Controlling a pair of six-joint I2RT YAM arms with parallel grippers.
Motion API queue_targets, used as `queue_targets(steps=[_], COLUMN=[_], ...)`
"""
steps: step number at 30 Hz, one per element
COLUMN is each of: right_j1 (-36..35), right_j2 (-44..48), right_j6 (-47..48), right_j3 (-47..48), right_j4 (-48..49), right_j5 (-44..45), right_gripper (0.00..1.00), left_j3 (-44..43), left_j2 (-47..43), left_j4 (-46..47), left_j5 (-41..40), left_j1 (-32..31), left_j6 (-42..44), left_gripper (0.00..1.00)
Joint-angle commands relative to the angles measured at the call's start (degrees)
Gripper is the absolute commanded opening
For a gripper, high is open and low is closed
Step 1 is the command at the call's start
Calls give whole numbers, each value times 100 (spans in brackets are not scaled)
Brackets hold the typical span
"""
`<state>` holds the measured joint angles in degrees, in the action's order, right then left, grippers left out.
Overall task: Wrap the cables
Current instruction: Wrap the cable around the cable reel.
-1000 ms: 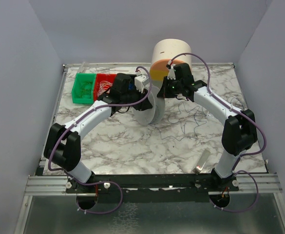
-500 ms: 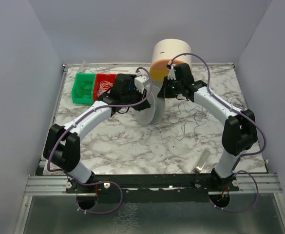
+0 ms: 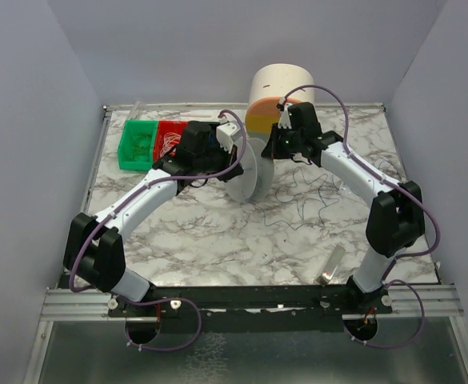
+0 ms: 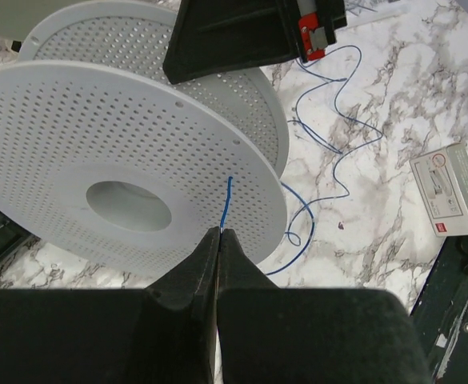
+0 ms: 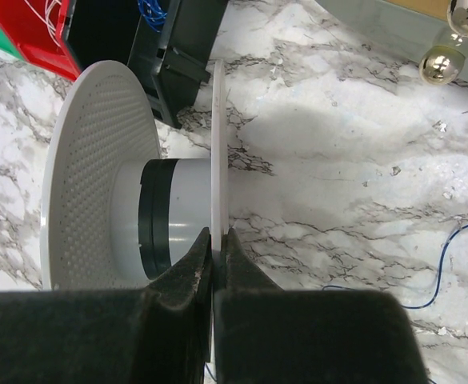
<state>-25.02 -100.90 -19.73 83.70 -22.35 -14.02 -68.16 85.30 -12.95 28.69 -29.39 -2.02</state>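
left claw (image 4: 219,234) pinching cable (image 4: 226,200) end at spool (image 4: 74,128) face | right claw (image 5: 216,236) clamped on spool rim

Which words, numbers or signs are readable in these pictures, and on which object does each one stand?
No text can be read in any view.
White box, at the right of the left wrist view: a printed label with small red marks; its lettering is too small and blurred to read.

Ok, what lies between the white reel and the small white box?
Only loose squiggles of the cable, lying on the marble table; the left wrist view shows it, reel left, box right.
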Motion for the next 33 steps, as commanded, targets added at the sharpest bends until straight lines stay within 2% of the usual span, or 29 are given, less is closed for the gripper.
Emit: queue_targets(steps=[1, 4, 12, 27, 29, 33], right_j1=[32, 74, 137, -3, -3, -3], right_j2=[245, 206, 140, 358, 374, 379], right_j6=[-21, -66, -284, -473, -457, -394], right_j3=[108, 187, 199, -115, -118, -102], right_j4=[136, 110, 220, 402, 393, 359], right_j5=[44, 28, -701, -993, -949, -743], right_gripper=[0, 0, 0, 0, 0, 0], left_j3=[154, 204, 240, 70, 60, -5], left_j2=[-51, -31, 89, 417, 407, 280], left_j4=[-22, -85, -55, -7, -44, -235], left_j5=[-20, -61, -293, -1119, -1145, -1170], left_j1=[-27, -47, -297, -533, -533, -533], left_j6=[135, 175, 176, 124, 172, 470], left_gripper=[0, 0, 0, 0, 5, 25])
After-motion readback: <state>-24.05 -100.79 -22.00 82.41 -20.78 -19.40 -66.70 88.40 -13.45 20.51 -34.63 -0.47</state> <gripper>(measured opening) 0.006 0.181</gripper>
